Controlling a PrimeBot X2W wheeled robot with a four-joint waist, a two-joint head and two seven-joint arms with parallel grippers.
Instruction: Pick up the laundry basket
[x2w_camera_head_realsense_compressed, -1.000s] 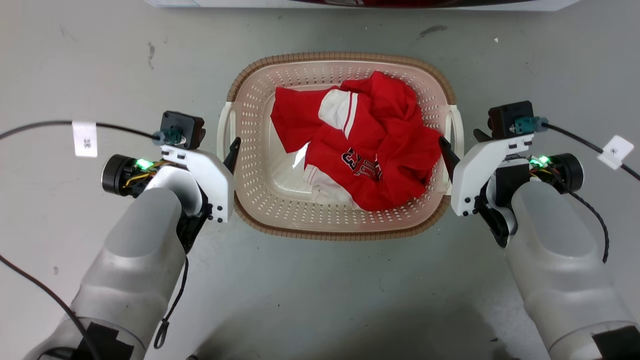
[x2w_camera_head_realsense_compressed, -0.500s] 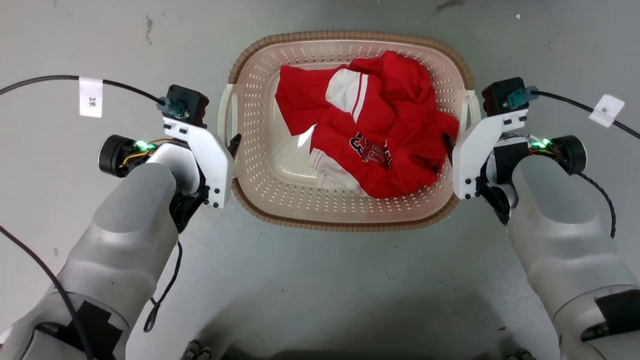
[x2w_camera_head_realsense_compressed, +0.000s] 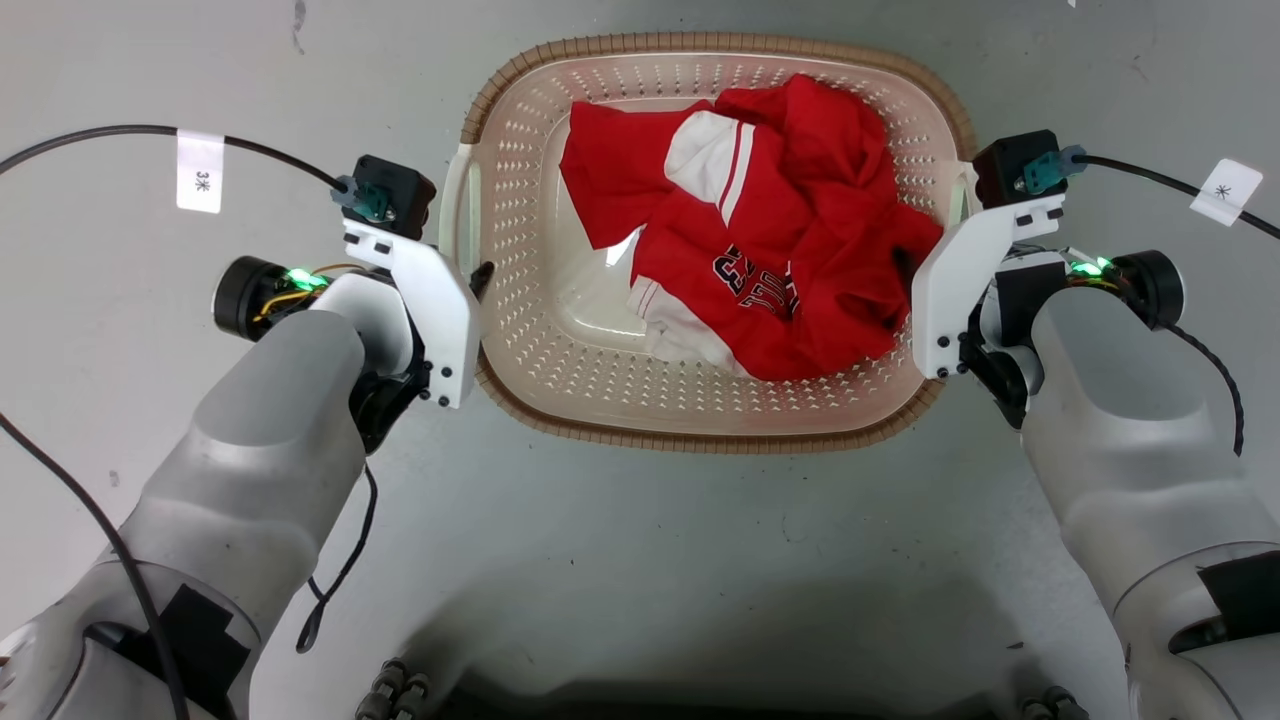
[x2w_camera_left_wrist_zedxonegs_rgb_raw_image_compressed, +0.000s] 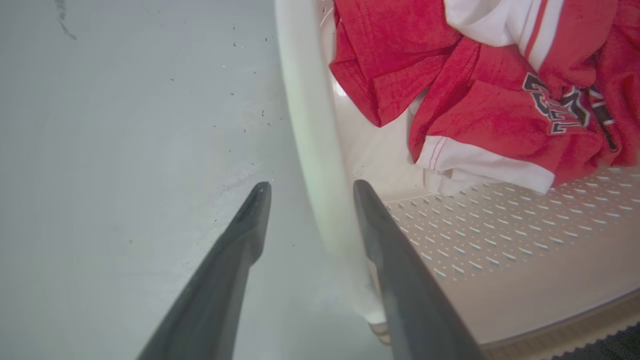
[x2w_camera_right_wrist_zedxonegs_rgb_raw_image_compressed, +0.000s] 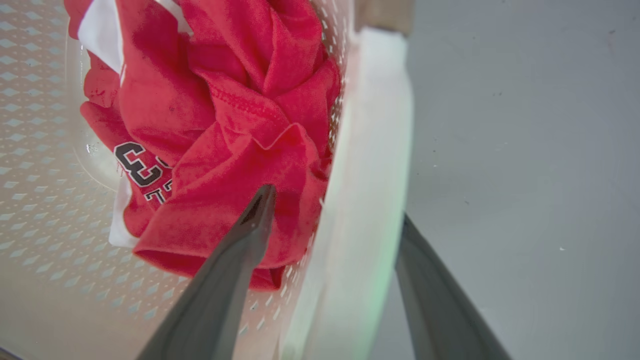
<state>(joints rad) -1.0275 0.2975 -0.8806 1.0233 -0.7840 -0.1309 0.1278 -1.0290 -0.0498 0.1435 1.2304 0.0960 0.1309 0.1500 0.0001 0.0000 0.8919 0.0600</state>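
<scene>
Left wrist view: laundry basket (x2w_camera_left_wrist_zedxonegs_rgb_raw_image_compressed: 500, 225) handle between 2 fingers (x2w_camera_left_wrist_zedxonegs_rgb_raw_image_compressed: 400, 270).

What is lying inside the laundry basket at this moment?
A crumpled red and white jersey with dark lettering lies in the laundry basket. Beside it, the basket's floor is bare. Anything under the jersey is covered and cannot be seen.

The cream perforated laundry basket (x2w_camera_head_realsense_compressed: 520, 200) has a brown rim; the shirt (x2w_camera_head_realsense_compressed: 800, 230) is red-and-white.

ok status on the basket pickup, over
Left pincer open, straddling left handle. Right pincer open, straddling right handle. Laundry basket between them; red shirt bunched beside right inner finger.
</scene>
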